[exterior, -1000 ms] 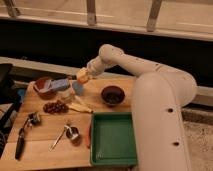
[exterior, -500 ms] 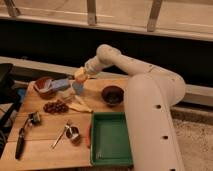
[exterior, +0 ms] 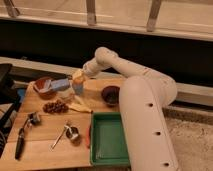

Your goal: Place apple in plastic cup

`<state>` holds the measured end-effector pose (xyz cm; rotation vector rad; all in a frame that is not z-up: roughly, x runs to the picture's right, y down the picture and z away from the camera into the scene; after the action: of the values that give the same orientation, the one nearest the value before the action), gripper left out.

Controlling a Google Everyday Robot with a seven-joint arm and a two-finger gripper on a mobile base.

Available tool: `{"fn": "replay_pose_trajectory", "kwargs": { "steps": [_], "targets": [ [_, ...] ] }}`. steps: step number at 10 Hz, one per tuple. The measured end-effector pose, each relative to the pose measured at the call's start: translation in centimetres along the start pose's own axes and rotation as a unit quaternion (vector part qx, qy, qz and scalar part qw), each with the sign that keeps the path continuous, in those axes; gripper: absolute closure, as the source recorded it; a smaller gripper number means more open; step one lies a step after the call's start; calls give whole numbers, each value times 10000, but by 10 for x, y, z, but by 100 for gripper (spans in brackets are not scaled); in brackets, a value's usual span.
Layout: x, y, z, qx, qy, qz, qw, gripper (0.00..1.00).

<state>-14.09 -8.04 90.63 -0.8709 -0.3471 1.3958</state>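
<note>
While the gripper (exterior: 80, 76) was letting go of the apple (exterior: 77, 75) right over the cup (exterior: 78, 89), at 10 o'clock from the tray (exterior: 107, 141), drop wasn't done yet, release under way.

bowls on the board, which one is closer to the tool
The dark maroon bowl, just right of the tool, which hangs over the plastic cup, jaws opening. The red-brown bowl sits farther off at the board's left end.
</note>
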Motion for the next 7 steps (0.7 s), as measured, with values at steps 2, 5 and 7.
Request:
{"fn": "replay_pose_trajectory", "kwargs": {
  "steps": [2,5,7],
  "targets": [
    [-1,0,2,-92,-47,-21,9999,30],
    [-2,6,14,-200,24,-95,9998,29],
    [0,5,15,-202,65,-94,9997,29]
  ]
}}
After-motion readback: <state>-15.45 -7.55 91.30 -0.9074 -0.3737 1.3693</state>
